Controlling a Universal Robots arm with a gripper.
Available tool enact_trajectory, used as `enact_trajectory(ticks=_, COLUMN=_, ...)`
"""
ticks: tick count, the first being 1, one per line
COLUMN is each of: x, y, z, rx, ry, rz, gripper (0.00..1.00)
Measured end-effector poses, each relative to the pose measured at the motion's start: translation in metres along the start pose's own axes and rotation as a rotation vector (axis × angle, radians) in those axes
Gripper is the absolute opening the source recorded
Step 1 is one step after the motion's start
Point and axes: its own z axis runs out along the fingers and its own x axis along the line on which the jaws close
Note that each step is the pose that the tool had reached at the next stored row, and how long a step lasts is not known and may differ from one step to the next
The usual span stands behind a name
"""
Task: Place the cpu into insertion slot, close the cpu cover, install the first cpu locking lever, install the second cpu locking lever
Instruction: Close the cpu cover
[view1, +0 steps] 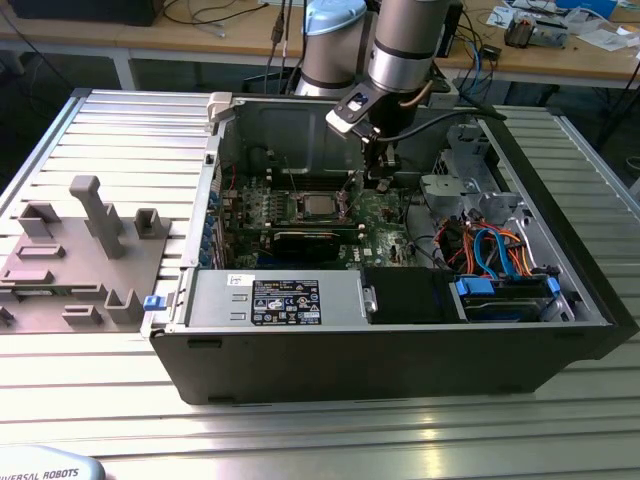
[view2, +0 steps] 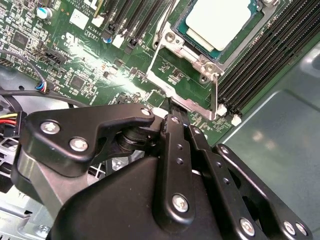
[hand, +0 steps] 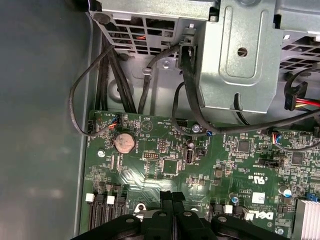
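Observation:
The cpu (view1: 318, 207) lies flat in the insertion slot (view2: 206, 64) on the green board, its pale metal top (view2: 220, 20) bare. The cpu cover (view2: 160, 82), a thin silvery frame, stands tilted up off the slot on the side facing my gripper. My gripper (view1: 381, 180) reaches down into the open computer case at the exterior view's right of the slot. Its black fingers are shut together, with the tips (view2: 175, 111) at the cover's raised free edge. I cannot tell whether they pinch that edge. The shut gripper (hand: 172, 196) also hangs low over the board in the first wrist view.
Long black memory slots (view2: 260, 55) run beside the slot. A thin wire lever (view2: 166, 22) rises near it. Black cables (hand: 187, 90) and a metal drive cage (hand: 235, 55) stand close by, at the exterior view's right of the gripper. A grey parts fixture (view1: 80, 250) sits at the exterior view's left.

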Motion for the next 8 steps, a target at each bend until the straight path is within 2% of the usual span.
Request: enact_trajectory(ticks=8, x=0.0004, y=-0.0037, z=0.0007, rx=0.0001, ry=0.0, rz=0.0, gripper=0.11)
